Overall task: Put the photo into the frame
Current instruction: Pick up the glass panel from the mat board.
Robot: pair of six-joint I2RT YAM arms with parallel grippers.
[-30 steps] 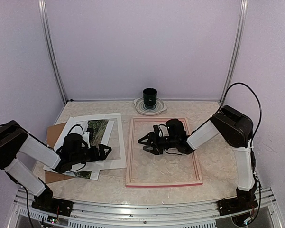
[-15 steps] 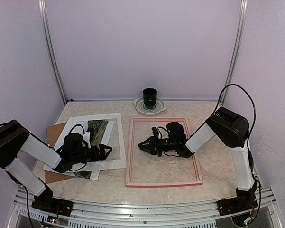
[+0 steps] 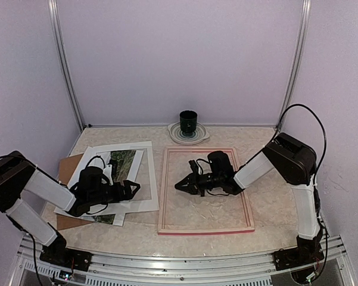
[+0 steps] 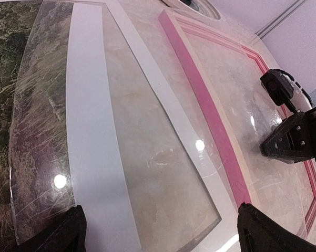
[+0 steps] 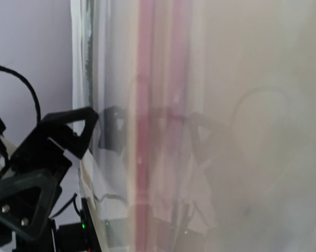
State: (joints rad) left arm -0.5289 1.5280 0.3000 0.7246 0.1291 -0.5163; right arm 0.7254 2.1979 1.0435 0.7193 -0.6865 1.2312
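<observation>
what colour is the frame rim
Bright pink; the frame rim shows best in the left wrist view.

The photo [image 3: 124, 161] and mat board [image 3: 148, 199] lie stacked left of the frame [image 3: 162, 192]. Behind the frame, a cup [image 3: 188, 119] stands on a saucer [image 3: 174, 136].

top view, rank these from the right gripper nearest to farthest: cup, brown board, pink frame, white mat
From the right gripper:
1. pink frame, directly beneath it.
2. white mat, just left of the frame.
3. cup, far back in the middle.
4. brown board, far left, partly under the mat.
</observation>
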